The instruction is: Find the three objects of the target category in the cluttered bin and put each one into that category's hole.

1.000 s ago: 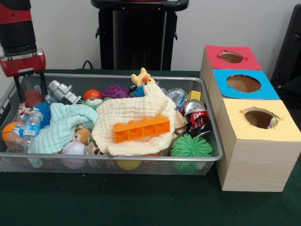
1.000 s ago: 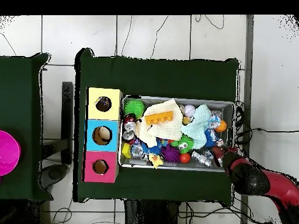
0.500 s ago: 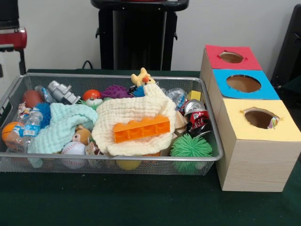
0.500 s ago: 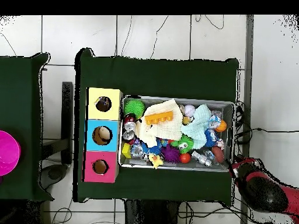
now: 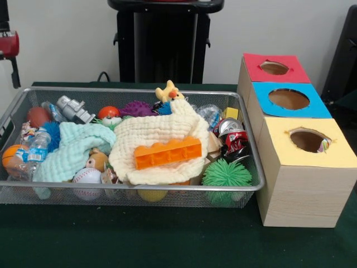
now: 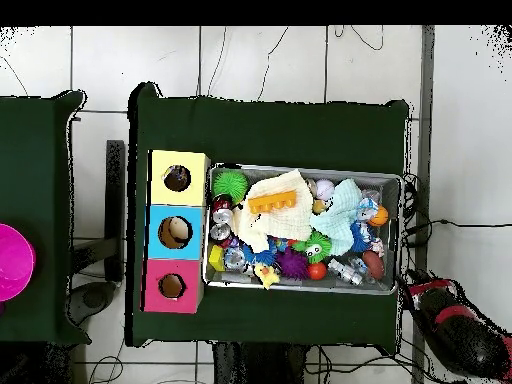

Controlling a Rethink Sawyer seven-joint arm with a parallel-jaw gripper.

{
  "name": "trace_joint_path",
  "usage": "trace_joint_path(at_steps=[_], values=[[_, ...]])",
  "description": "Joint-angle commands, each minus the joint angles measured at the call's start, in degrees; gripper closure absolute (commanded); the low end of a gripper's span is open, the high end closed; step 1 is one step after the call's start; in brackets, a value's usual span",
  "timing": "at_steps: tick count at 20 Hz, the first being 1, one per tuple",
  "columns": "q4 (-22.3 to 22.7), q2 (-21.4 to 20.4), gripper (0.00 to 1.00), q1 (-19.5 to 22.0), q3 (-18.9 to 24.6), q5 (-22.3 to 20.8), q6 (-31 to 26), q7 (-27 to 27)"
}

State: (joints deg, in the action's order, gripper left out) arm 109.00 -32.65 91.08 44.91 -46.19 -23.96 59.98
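The gripper (image 5: 12,72) hung outside the bin's (image 5: 134,192) far-left corner; whether it was open, I could not tell. The clutter lay to its right, nearer the holed boxes (image 5: 304,162).

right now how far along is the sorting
Something already shows inside the yellow hole. Nothing is in hand: the gripper is outside the bin, and nothing visible hangs from it. Left: the bin is still full, with cloths covering part of the clutter.
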Motion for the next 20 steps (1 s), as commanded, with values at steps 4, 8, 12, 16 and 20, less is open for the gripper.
trace_joint_path(at_steps=[4,8,12,16,20], values=[[8.58,-1.99,0.0,1.21,12.21,2.04,-1.84,-6.63],[13.71,-6.37,0.0,3.08,15.69,4.32,-2.29,-4.53],[15.79,-5.73,0.0,3.21,15.7,3.13,0.05,-2.5],[14.38,-4.46,0.0,2.01,13.34,0.13,2.93,-0.43],[14.65,-6.32,0.0,3.09,14.91,0.71,5.27,0.89]])
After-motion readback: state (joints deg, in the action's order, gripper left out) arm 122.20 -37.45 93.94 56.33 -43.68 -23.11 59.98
